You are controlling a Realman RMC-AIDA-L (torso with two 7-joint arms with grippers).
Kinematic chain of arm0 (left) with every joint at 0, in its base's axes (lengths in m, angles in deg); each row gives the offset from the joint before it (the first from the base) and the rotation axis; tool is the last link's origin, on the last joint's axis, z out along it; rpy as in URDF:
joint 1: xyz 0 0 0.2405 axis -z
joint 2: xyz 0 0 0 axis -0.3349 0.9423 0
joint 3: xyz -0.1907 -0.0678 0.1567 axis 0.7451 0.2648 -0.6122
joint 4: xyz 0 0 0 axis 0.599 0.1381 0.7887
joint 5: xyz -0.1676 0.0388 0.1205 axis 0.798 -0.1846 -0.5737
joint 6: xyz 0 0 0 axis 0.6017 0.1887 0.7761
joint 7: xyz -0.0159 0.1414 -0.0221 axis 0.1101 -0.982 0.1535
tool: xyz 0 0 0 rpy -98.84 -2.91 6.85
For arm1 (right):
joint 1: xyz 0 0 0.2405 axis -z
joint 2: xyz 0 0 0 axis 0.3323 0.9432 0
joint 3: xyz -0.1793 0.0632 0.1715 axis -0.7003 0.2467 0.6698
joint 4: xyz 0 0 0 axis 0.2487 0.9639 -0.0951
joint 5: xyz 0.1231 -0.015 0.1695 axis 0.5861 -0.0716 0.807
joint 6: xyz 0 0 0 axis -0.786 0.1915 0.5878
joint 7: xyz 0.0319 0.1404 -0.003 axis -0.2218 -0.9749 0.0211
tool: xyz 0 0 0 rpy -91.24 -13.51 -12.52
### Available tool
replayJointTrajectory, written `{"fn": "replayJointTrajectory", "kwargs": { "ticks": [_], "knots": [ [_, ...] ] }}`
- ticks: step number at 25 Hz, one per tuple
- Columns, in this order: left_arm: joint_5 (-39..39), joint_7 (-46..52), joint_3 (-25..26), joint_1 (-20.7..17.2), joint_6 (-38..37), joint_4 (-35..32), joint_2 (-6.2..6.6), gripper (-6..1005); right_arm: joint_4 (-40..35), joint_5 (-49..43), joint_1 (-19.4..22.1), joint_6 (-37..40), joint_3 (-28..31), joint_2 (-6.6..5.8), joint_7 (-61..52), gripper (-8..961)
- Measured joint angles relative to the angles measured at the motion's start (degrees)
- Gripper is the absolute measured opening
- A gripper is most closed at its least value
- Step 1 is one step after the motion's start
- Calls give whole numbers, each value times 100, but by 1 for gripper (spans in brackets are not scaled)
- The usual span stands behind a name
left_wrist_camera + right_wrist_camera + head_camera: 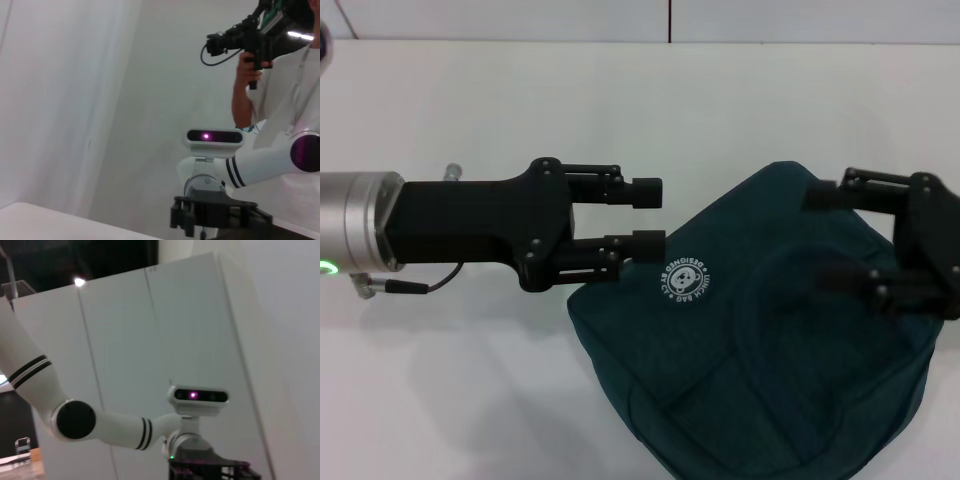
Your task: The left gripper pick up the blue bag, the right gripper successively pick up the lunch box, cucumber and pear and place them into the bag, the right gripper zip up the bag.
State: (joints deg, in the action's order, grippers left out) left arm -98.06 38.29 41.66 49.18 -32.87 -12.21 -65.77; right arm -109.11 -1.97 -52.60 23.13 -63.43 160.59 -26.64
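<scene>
Lying between both open hands, left hand (648,217) and right hand (828,238): blue bag (760,330).

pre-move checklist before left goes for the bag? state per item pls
1. Left gripper open: ok, its two fingers stand apart in the head view.
2. Left gripper lined up with the blue bag: ok, fingertips sit at the bag's upper left edge beside the white logo.
3. Bag handle located: cannot tell, no loop handle can be made out.
4. Right gripper clear of the left's path: ok, it hovers over the bag's far right side, fingers apart.
5. Lunch box, cucumber, pear located: not ok, none shows in any view.
6. Bag open for loading: cannot tell.
</scene>
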Motion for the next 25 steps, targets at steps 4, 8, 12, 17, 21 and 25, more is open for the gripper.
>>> {"fn": "replayJointTrajectory", "kwargs": {
  "ticks": [4,8,12,17,21,25],
  "knots": [
    [4,-44,42,-82,16,5,-1,543,-21,-4,-177,-28,-256,54,-90,732],
    [4,-167,46,-173,21,10,1,543,-21,-31,-332,-150,-429,103,-151,732],
    [18,-260,56,-272,23,14,-3,543,-26,-122,-409,-264,-527,172,-212,732],
    [31,-352,179,-405,28,14,0,543,-27,-230,-497,-473,-595,258,-217,732],
    [33,-392,221,-438,27,14,6,543,-27,-226,-533,-520,-622,267,-219,732],
    [33,-397,222,-425,27,13,17,543,-27,-216,-536,-525,-624,267,-221,732]
  ]
}}
